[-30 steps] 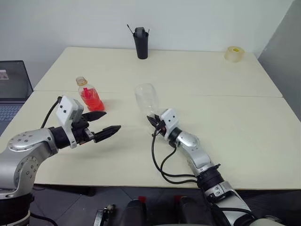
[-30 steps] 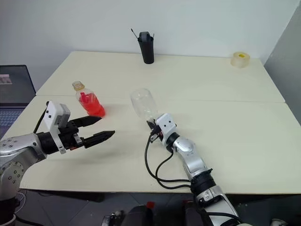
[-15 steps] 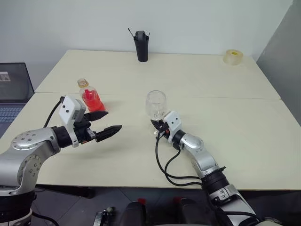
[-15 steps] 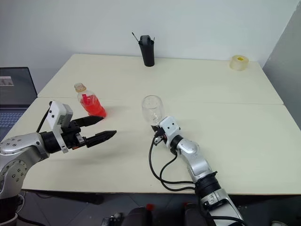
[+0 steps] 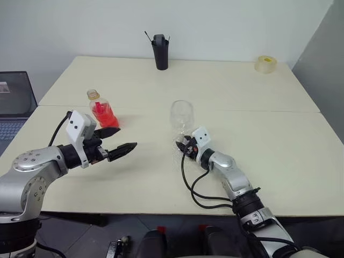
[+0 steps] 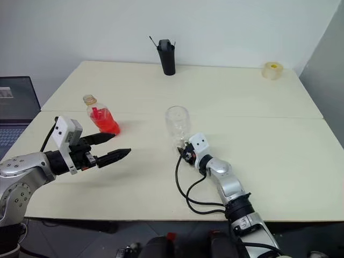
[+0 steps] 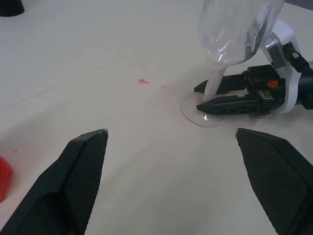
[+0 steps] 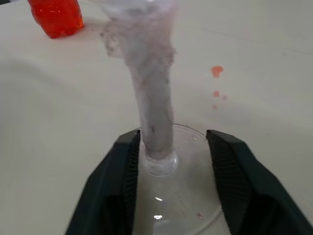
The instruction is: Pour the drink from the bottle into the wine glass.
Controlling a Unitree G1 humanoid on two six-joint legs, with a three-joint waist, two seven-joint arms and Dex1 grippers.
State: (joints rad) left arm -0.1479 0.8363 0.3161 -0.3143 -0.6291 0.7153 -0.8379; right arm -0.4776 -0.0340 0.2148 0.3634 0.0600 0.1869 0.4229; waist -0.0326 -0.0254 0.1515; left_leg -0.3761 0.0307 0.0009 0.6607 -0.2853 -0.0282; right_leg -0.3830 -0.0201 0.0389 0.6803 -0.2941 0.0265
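At far left, beside the table, one dark laptop shows part of its screen and keyboard. Two pale cream matte tabletops meet along a straight seam. Left gripper: two black, tapered, textured fingers spread wide, holding nothing, hovering above the near tabletop and pointing toward the glass. Just beyond it stands one bottle, small, squat, clear plastic with a bulbous body, short neck and tan cap, upright on the near tabletop by the seam; drink, bright red and translucent, fills its lower body. At the back edge, one tall black cup, tapered, stands with thin sticks rising from it. Centre: one glass, clear and colourless, with a rounded bowl, thin stem and flat round foot, standing upright on the near tabletop, well apart from the bottle; its bowl looks colourless, without red. Right gripper: two black fingers lying low at the foot, one on each side of the stem; in the right wrist view one finger lies against the stem and the other stands clear of it, so the jaws are parted and do not clamp. A few small red drops mark the table near the foot. At the back right, one yellowish translucent tape roll lies flat.
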